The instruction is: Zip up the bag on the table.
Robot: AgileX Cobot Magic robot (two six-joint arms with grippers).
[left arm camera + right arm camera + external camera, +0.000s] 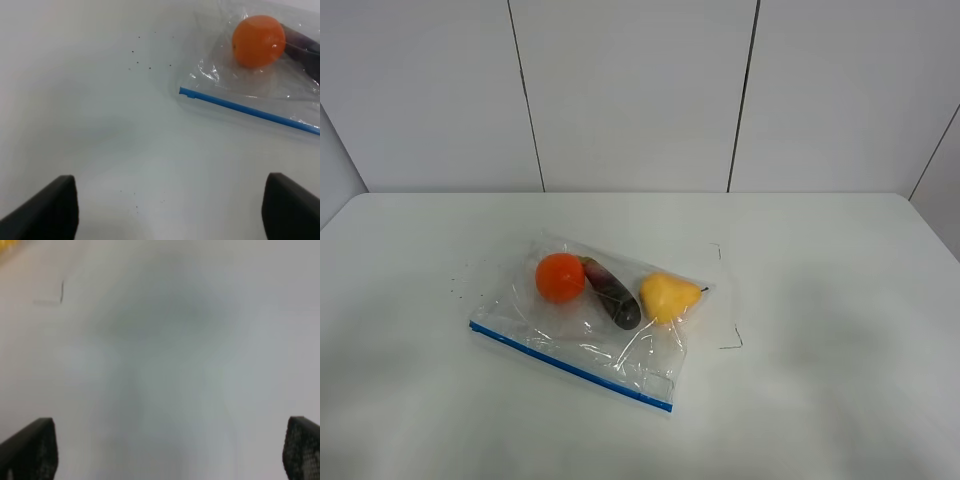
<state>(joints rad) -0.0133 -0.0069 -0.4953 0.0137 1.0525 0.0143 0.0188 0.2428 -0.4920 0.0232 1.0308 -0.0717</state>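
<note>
The clear plastic bag (595, 320) lies flat near the middle of the white table (840, 300). Inside it sit an orange ball (560, 277), a dark purple eggplant (613, 293) and a yellow pear (667, 297). Its blue zip strip (570, 367) runs along the near edge. Neither arm shows in the high view. In the left wrist view my left gripper (170, 210) is open over bare table, short of the bag (260, 85) and the strip's end (187, 92). My right gripper (170, 452) is open above blurred table, holding nothing.
Thin black corner marks (732, 345) are drawn on the table right of the bag. Small dark specks (145, 64) dot the surface left of it. A panelled white wall (630, 90) rises behind the table's far edge.
</note>
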